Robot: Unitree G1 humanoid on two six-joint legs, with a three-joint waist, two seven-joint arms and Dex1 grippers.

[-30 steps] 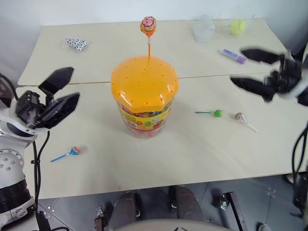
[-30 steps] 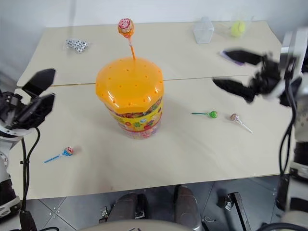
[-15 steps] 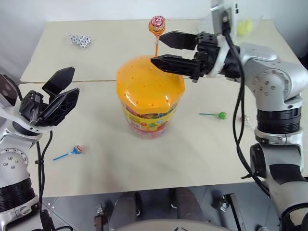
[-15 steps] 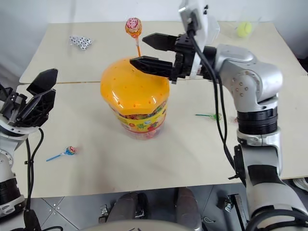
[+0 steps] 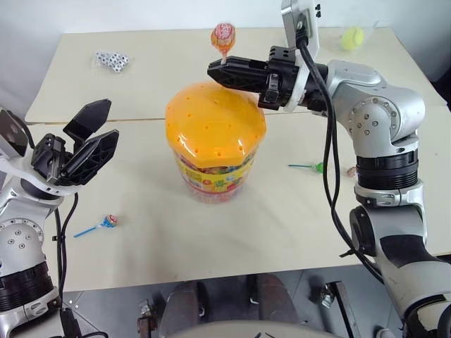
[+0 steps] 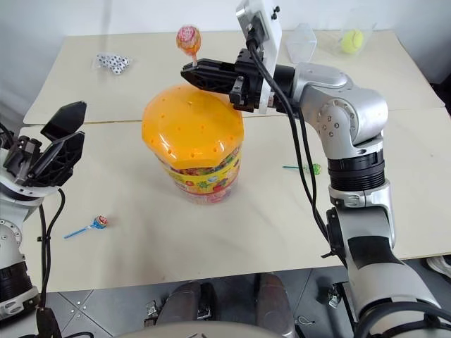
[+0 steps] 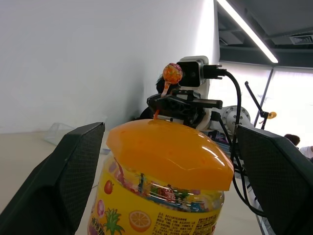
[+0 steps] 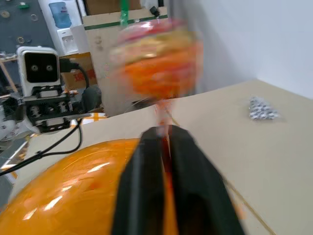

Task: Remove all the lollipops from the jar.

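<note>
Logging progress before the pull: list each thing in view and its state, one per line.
Jar: upright, lid on.
Orange lollipop: standing in lid, stick pinched by right end effector.
Right end effector: shut on orange stick.
Left end effector: open, holding nothing.
Blue lollipop: lying on table.
Green lollipop: lying on table.
Ball: resting at far edge.

- Two pale wooden desk tops stand pushed together, a seam running between them.
- A plain white wall rises behind them.
- The floor is grey tile.
- A long ceiling light strip glows overhead.
</note>
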